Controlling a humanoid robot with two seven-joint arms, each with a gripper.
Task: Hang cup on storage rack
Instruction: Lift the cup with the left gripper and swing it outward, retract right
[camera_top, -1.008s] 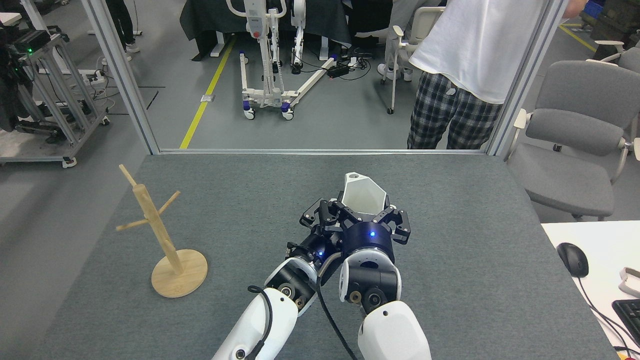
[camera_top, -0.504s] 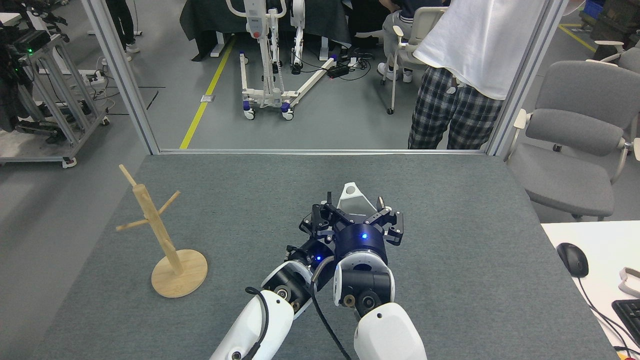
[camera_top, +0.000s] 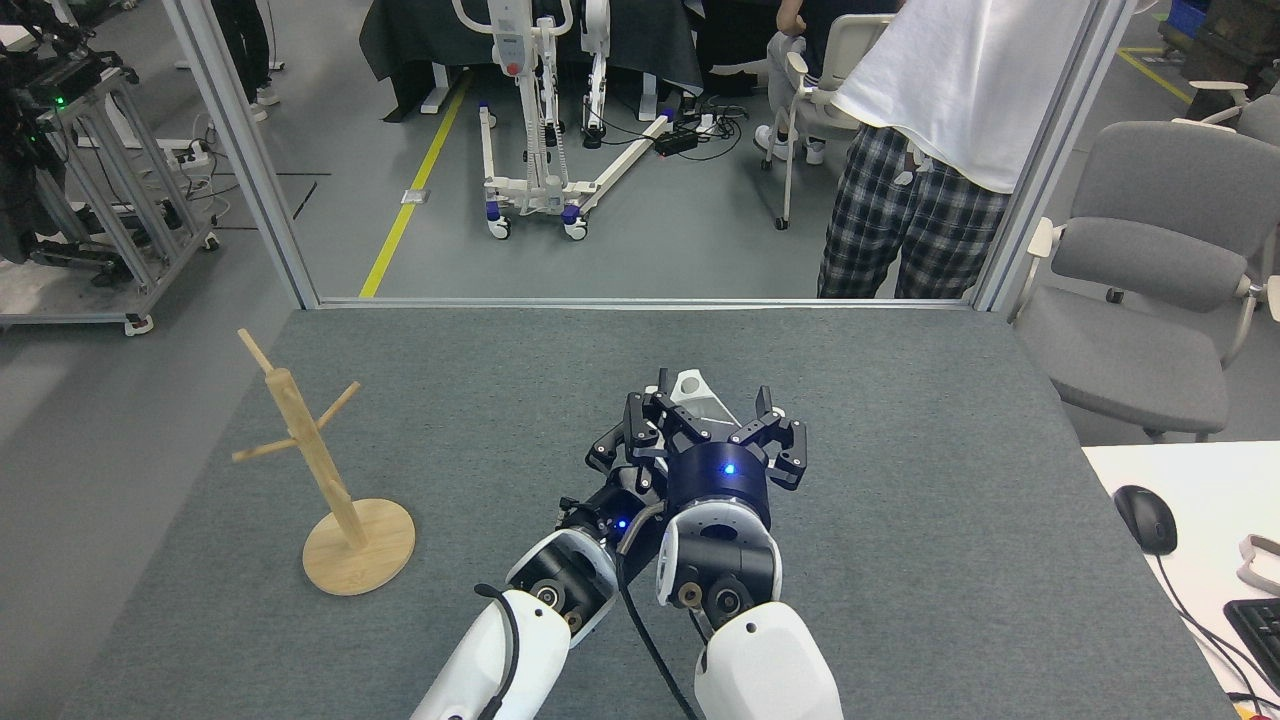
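Observation:
Only the flat tab with its round hole and a bit of the white cup (camera_top: 699, 392) show at the table's middle. The rest is hidden behind my right gripper (camera_top: 722, 422), whose dark fingers stand on both sides of the cup, opened wide. My left gripper (camera_top: 632, 425) presses in against the cup's left side, right beside the right gripper. Its fingers overlap the other gripper's, so its state is unclear. The storage rack (camera_top: 330, 470), a light wooden post with short pegs on a round disc base, stands apart at the table's left.
The grey felt table (camera_top: 900, 560) ends at a metal frame rail (camera_top: 640, 302) at the back. A person in plaid trousers (camera_top: 905, 225) stands behind it. A grey chair (camera_top: 1150, 290) is at the right. A mouse (camera_top: 1146, 518) lies on a white desk.
Both grippers shifted slightly left together. The cup has sunk and tipped behind the right gripper: its open hexagonal mouth showed a second ago, now only the tab shows.

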